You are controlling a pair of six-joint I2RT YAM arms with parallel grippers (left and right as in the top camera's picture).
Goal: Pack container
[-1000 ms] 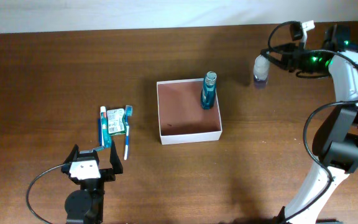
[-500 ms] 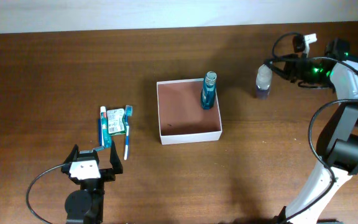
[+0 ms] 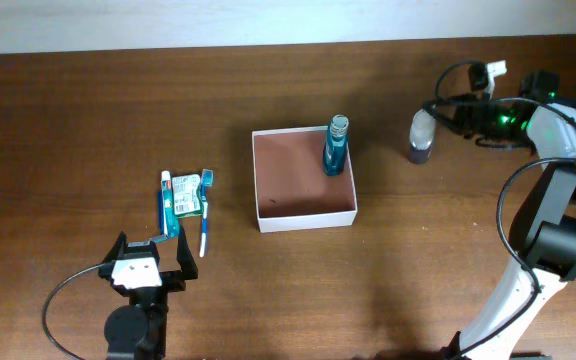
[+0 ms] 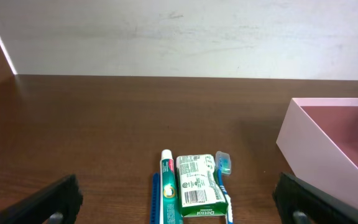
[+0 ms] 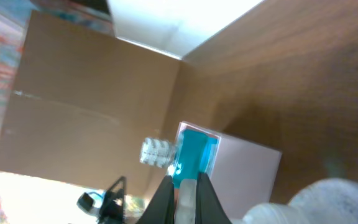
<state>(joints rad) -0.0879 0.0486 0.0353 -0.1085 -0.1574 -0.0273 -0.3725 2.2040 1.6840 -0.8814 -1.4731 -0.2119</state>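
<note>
One container (image 3: 293, 185) opened upward, one blue bottle (image 3: 335, 148) upright in its one-o'clock corner; left gripper (image 3: 151, 250) spread, right gripper (image 5: 182, 186) pressed together.

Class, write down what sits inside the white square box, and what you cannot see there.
Inside the container stands one blue bottle, upright in its far right corner. The rest of its reddish-brown bottom shows bare. The patch directly under the bottle is covered.

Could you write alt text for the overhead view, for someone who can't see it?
A white-walled container sits in the middle with a blue bottle standing in its upper right corner. The right gripper, shut, is at a small purple-bottomed bottle; the left gripper is open near a toothbrush and toothpaste.
</note>
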